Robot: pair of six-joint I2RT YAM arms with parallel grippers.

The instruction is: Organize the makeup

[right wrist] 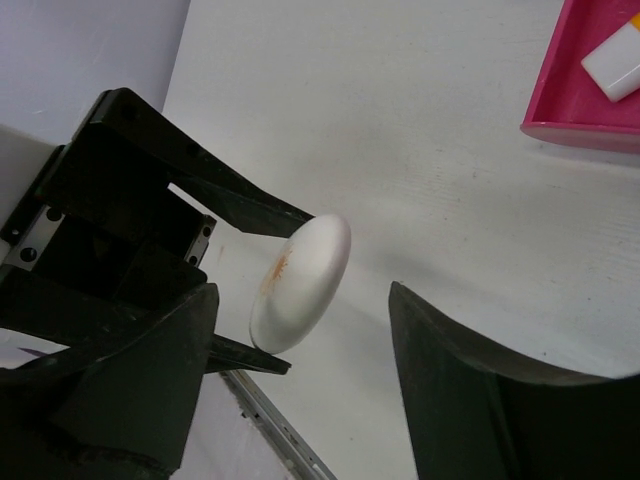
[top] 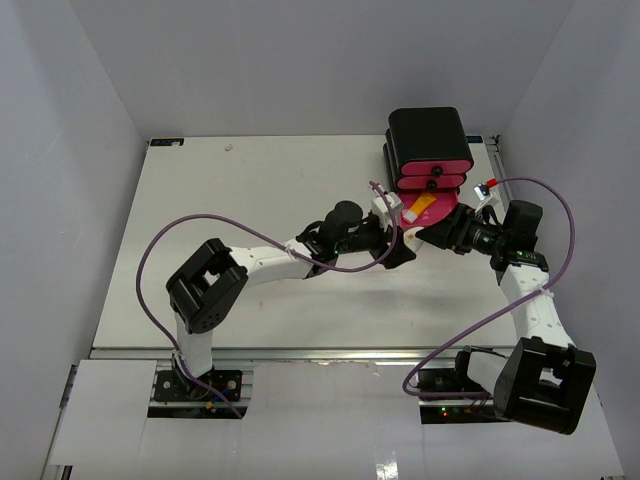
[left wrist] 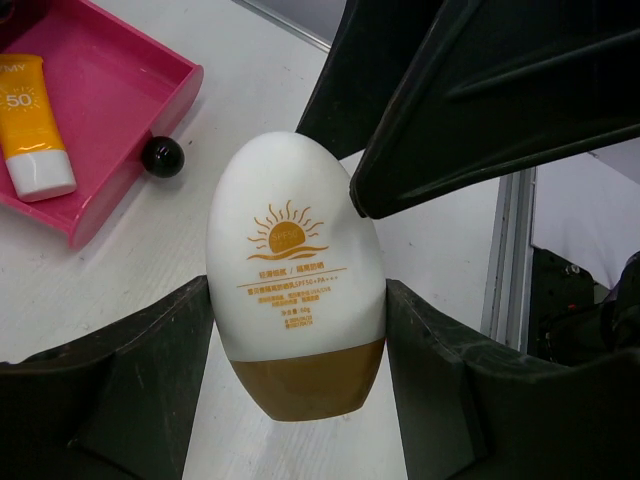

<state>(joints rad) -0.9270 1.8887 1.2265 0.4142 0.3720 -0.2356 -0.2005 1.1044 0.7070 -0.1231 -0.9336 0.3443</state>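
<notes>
My left gripper [left wrist: 298, 345] is shut on the beige-white oval piece [left wrist: 293, 270], a white bottle with an orange sun print and a tan cap end, and holds it above the table. In the top view the left gripper [top: 402, 243] is just in front of the pink drawer. My right gripper [right wrist: 300, 305] is open, its jaws on either side of the oval piece's [right wrist: 302, 278] white end; contact cannot be told. An orange tube with white cap [left wrist: 30, 120] lies in the open pink drawer [left wrist: 120, 90]. The other makeup items are out of view.
The black box with pink drawers [top: 428, 140] stands at the back right, its lowest drawer [top: 447, 213] pulled out with a black knob [left wrist: 162, 157]. The right arm's fingers [left wrist: 480, 110] crowd the left wrist view. The table's right rail [left wrist: 505, 250] is close.
</notes>
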